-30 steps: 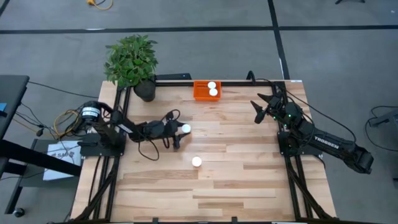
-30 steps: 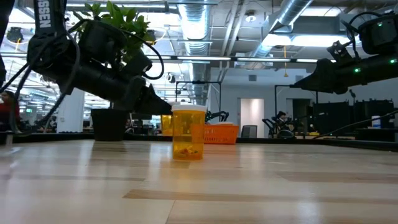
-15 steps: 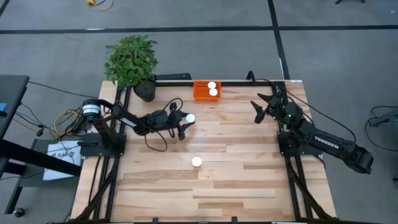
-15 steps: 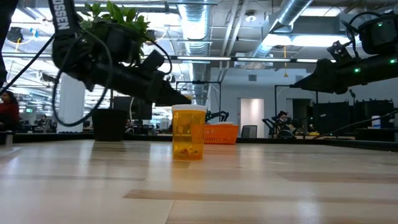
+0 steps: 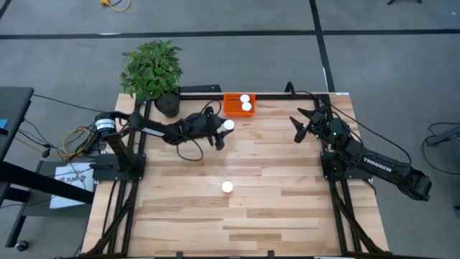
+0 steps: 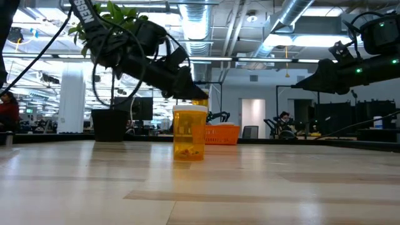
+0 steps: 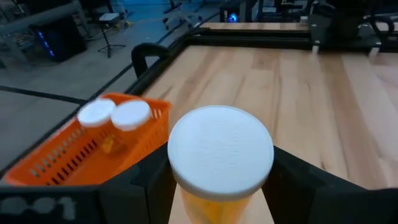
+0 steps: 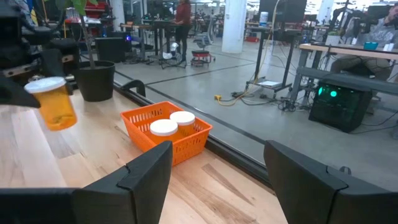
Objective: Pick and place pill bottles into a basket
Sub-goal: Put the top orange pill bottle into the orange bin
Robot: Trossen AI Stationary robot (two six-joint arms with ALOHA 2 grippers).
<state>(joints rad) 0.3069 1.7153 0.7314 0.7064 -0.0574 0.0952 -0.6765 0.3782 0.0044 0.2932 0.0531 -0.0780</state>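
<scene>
My left gripper (image 5: 224, 130) is shut on a pill bottle (image 5: 228, 124) with a white cap and an orange body, in the air just left of and nearer than the orange basket (image 5: 233, 109) at the table's far edge. Two bottles (image 5: 246, 102) stand in the basket; their caps also show in the left wrist view (image 7: 114, 115). Another bottle (image 5: 228, 187) stands upright on its base mid-table and shows large in the low view (image 6: 189, 132). My right gripper (image 5: 305, 124) is open and empty above the table's right side. My left gripper pinches the bottle's upper body just under the white cap (image 7: 217, 198) between its two fingers (image 7: 147, 186), one on each side. The fingers come roughly level from the table's left. The bottle (image 8: 53, 104) is cap up, slightly tilted, lifted clear of the table.
A potted plant (image 5: 153, 72) stands at the far left corner, left of the basket. A dark frame rail (image 5: 280, 94) runs along the far edge behind the basket. Bare wood (image 5: 273, 208) lies in front and to the right.
My left gripper has carried the bottle up and toward the table's far edge and right, closing on the basket. The bottle stays cap up in the hold. The other bottles have kept still.
</scene>
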